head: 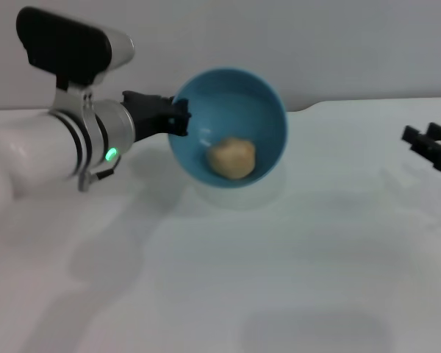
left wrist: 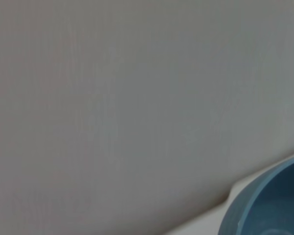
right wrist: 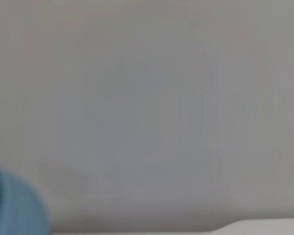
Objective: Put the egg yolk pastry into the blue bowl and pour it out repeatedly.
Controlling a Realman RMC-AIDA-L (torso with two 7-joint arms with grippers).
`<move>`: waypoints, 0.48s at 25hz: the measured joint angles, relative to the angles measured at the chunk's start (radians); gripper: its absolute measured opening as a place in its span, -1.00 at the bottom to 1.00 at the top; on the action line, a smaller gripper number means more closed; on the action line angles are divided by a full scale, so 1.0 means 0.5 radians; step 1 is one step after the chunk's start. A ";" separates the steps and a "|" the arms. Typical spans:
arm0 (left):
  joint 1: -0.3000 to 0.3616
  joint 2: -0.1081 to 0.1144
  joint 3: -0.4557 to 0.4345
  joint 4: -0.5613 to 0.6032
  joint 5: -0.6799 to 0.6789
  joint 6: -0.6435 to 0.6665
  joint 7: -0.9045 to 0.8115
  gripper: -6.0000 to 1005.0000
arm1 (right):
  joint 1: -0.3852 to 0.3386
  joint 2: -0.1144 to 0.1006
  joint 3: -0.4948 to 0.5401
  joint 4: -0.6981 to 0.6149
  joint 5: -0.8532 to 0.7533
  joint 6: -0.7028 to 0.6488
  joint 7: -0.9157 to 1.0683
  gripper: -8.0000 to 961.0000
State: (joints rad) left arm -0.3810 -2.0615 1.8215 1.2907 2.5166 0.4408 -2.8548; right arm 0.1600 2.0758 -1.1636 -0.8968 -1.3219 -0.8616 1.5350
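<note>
The left hand, clamped on the rim of the tilted blue bowl, holds it above the counter with the egg yolk pastry low inside, which may tumble out and roll away if tipped quickly.

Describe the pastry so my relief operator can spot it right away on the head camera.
Start at the white table and find the blue bowl, which the left hand holds by its rim, tilted toward the camera. The pastry lies inside it against the lower wall. It is the only tan, matte, rounded lump in view.
</note>
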 joint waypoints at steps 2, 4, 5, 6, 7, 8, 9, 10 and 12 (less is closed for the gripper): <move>0.029 0.001 0.047 0.003 0.000 -0.088 0.000 -0.97 | -0.012 -0.001 0.034 0.019 0.050 -0.006 -0.056 0.04; 0.138 0.002 0.306 -0.025 0.007 -0.535 0.001 -0.97 | -0.024 0.000 0.067 0.024 0.063 -0.010 -0.094 0.04; 0.172 0.003 0.415 -0.055 0.020 -0.735 0.007 -0.97 | -0.025 0.000 0.077 0.025 0.063 -0.011 -0.100 0.04; 0.172 0.003 0.415 -0.055 0.020 -0.735 0.007 -0.97 | -0.026 -0.001 0.083 0.026 0.064 -0.012 -0.101 0.04; 0.208 0.001 0.594 -0.140 0.040 -1.080 0.030 -0.97 | -0.026 -0.001 0.088 0.026 0.064 -0.013 -0.102 0.04; 0.211 0.001 0.620 -0.157 0.041 -1.142 0.035 -0.97 | -0.026 -0.001 0.088 0.026 0.064 -0.013 -0.102 0.04; 0.216 -0.002 0.716 -0.224 0.044 -1.313 0.047 -0.97 | -0.026 -0.002 0.089 0.024 0.064 -0.014 -0.103 0.04; 0.213 -0.003 0.787 -0.282 0.045 -1.462 0.050 -0.97 | -0.025 -0.002 0.090 0.022 0.065 -0.014 -0.103 0.04; 0.199 -0.010 0.966 -0.469 0.046 -1.932 0.052 -0.97 | -0.015 -0.006 0.091 0.021 0.065 -0.014 -0.104 0.04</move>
State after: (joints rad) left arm -0.2815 -2.0666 2.3047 1.0560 2.5395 -0.5254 -2.8286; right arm 0.1524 2.0726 -1.1178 -0.8863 -1.2892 -0.8688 1.4832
